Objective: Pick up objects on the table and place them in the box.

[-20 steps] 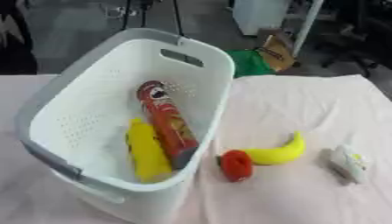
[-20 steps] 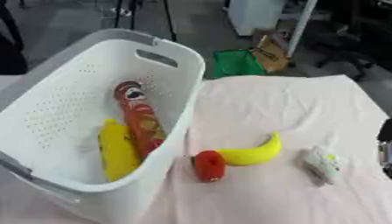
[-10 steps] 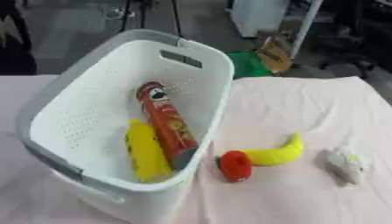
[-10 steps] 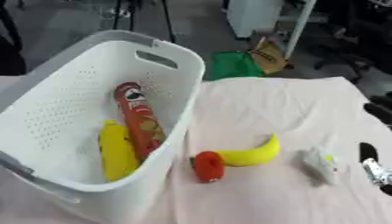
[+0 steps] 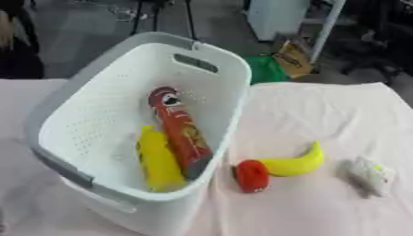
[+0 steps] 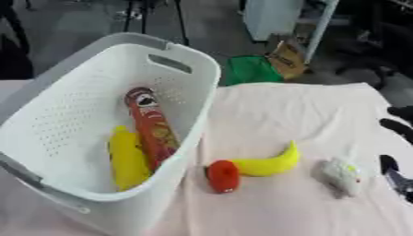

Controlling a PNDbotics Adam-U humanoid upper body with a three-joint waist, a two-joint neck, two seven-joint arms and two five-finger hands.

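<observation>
Basket (image 5: 234, 73): white, perforated, on pale tabletop (image 6: 274, 106), holding red tube can (image 5: 179, 131) beside yellow bottle (image 5: 158, 160) | Right of basket: red object (image 6: 222, 175) touching banana (image 6: 264, 162); white object (image 6: 340, 176) apart | Right hand (image 6: 397, 152): right edge, whether its fingers are apart or together cannot be told

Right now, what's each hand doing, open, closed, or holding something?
Left hand: not in view.
Right hand: only dark parts at the right edge of the right eye view, near the white object; state cannot be told.
</observation>
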